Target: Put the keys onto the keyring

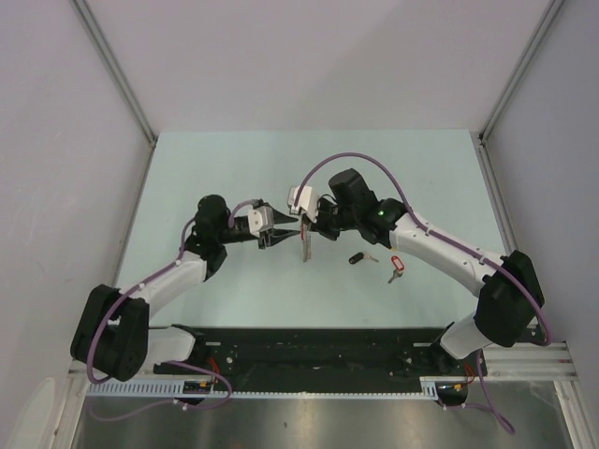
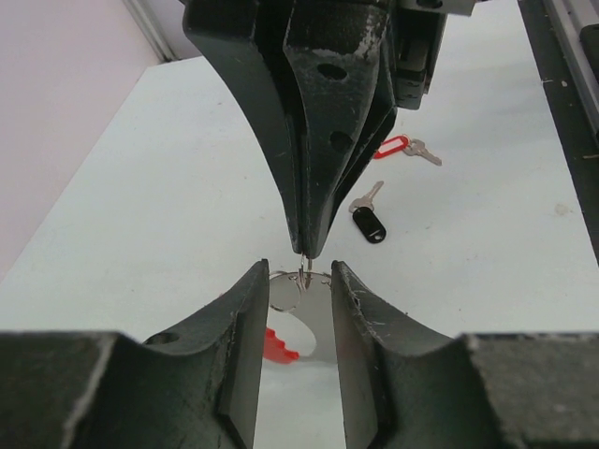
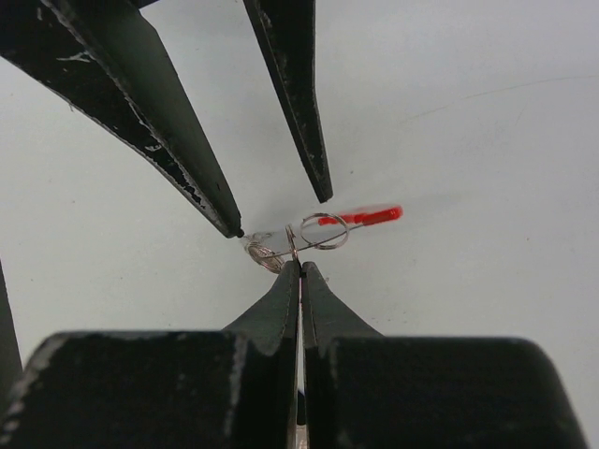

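The keyring hangs above the table between the two grippers. My right gripper is shut on one of its small wire rings, and its red plastic part shows blurred behind. In the left wrist view the right gripper comes down from above and pinches that ring. My left gripper is open, its fingers standing on either side of the ring and the red arc. A black-headed key and a red-headed key lie on the table to the right.
The pale table is enclosed by grey walls on three sides. A black rail runs along the near edge by the arm bases. Both loose keys, black and red, lie beyond the right gripper in the left wrist view.
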